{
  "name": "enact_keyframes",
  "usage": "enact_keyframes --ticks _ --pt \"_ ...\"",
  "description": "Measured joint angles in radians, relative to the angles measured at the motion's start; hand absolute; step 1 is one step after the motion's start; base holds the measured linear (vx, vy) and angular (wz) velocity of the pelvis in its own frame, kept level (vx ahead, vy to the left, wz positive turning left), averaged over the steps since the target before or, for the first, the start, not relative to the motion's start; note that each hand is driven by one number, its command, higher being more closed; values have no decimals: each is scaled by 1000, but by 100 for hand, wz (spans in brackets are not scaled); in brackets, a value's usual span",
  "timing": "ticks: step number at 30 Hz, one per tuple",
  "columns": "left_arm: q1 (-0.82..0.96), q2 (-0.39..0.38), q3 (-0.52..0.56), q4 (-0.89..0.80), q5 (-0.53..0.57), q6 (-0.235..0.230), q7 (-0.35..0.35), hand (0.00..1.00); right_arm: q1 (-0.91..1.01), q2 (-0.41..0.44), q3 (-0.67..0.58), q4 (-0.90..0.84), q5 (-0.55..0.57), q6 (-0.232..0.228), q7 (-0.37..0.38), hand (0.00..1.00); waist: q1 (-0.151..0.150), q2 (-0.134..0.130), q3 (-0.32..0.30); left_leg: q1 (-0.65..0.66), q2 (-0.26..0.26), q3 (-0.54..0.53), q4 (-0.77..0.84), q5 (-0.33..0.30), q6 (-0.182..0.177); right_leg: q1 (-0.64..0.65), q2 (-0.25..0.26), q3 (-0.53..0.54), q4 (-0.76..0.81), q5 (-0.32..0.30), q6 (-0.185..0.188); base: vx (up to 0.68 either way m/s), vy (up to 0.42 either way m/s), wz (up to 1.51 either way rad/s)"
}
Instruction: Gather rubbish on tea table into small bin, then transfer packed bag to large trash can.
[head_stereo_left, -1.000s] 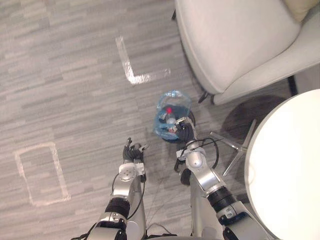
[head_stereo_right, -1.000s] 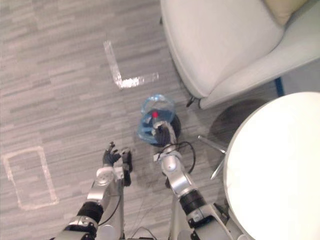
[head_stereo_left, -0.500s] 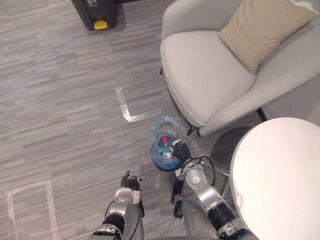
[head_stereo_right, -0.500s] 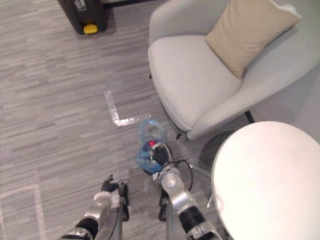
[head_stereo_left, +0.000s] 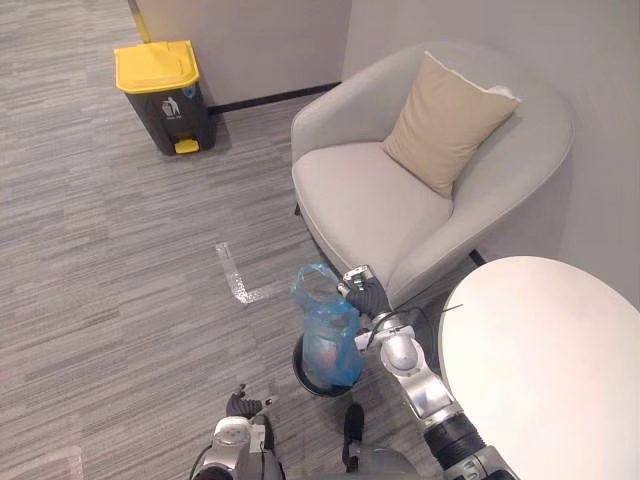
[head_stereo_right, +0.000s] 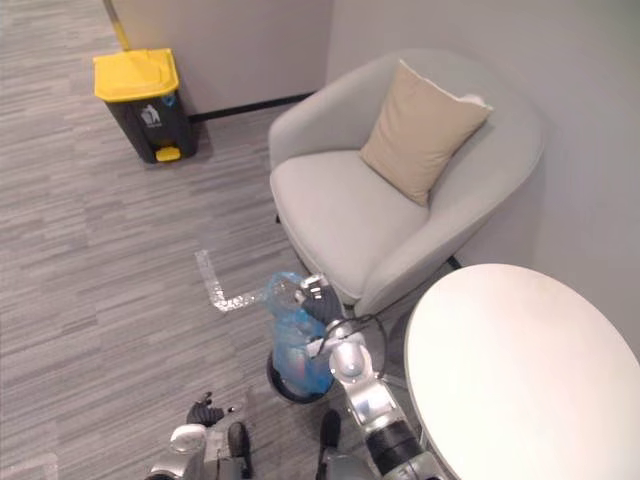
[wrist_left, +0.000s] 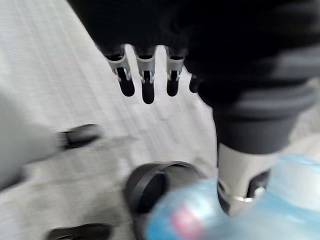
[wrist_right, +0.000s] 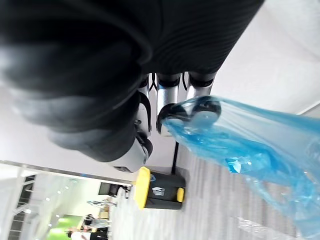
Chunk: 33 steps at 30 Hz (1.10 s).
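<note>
A blue plastic bag (head_stereo_left: 326, 335) with rubbish inside, a red cap showing through it, hangs partly lifted out of the small black bin (head_stereo_left: 306, 372) on the floor. My right hand (head_stereo_left: 367, 298) is shut on the bag's top edge; in the right wrist view its fingers (wrist_right: 169, 97) curl round the blue film (wrist_right: 240, 145). My left hand (head_stereo_left: 241, 405) hangs low beside the bin, open and holding nothing, with its fingers (wrist_left: 145, 80) relaxed. The large dark trash can (head_stereo_left: 161, 94) with a yellow lid stands far off by the wall.
A grey armchair (head_stereo_left: 372, 205) with a tan cushion (head_stereo_left: 447, 121) stands just behind the bin. The round white tea table (head_stereo_left: 545, 360) is at the right. White tape (head_stereo_left: 232, 275) marks the grey floor between the bin and the trash can.
The camera has tilted up, bringing the trash can and the whole chair into view. My right hand has risen, pulling the blue bag up out of the small bin.
</note>
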<state>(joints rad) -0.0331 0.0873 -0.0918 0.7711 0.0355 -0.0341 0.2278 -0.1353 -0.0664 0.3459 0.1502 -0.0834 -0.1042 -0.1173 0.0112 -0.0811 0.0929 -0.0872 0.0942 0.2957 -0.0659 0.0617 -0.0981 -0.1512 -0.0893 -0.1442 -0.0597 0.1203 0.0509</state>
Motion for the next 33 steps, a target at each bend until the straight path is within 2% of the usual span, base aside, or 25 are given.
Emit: enact_keyframes --ticks 1,3,9,12,16,20,27,28,33 --pt "43 17 -49 -142 -2 -50 -4 0 1 -14 3 -19 5 -4 -1 100 -3 3 -3 3 -2 0 0 3 6 2 -2 2 0 2 0 33 16 -5" --pt "83 16 -83 -292 -2 -86 -23 0 1 -34 -10 -50 6 -7 -1 100 -2 8 -13 3 -6 -2 -1 1 10 2 -4 3 0 3 2 45 7 0" --pt "124 21 -129 -432 -1 -81 -68 0 -1 -86 -14 -118 18 -12 2 100 -3 26 -43 20 -15 -4 -4 -5 19 16 -6 13 -6 2 4 49 3 -4" --pt "122 40 -139 -525 0 -94 -80 0 -3 -101 -20 -152 48 -33 16 100 -3 32 -49 22 -14 -6 -6 -5 19 16 -5 14 -6 2 4 0 0 0" --pt "122 65 -159 -575 3 -116 -93 0 -3 -124 -21 -176 69 -46 36 100 -5 51 -66 40 -14 -4 -30 -2 22 20 -4 22 -5 2 4 1 -10 -5" --pt "122 97 -181 -594 3 -127 -116 0 -6 -135 -21 -177 97 -47 45 100 -7 52 -75 55 -14 -1 -36 -2 21 31 -2 28 -9 2 4 8 -9 -5" --pt "114 99 -183 -596 11 -127 -125 0 -21 -136 -20 -179 104 -47 61 100 -13 49 -78 55 -14 9 -36 -3 20 27 0 39 -14 3 5 7 -13 -4" --pt "114 99 -183 -596 12 -127 -125 0 -21 -136 -20 -179 101 -47 62 0 -13 49 -78 54 -14 10 -36 -3 20 26 0 41 -14 3 5 17 -11 -5" --pt "116 95 -182 -575 21 -126 -135 0 -9 -139 -19 -156 37 -44 65 0 -13 49 -78 49 -15 20 -36 -3 21 15 1 52 -14 6 6 13 -8 -6"
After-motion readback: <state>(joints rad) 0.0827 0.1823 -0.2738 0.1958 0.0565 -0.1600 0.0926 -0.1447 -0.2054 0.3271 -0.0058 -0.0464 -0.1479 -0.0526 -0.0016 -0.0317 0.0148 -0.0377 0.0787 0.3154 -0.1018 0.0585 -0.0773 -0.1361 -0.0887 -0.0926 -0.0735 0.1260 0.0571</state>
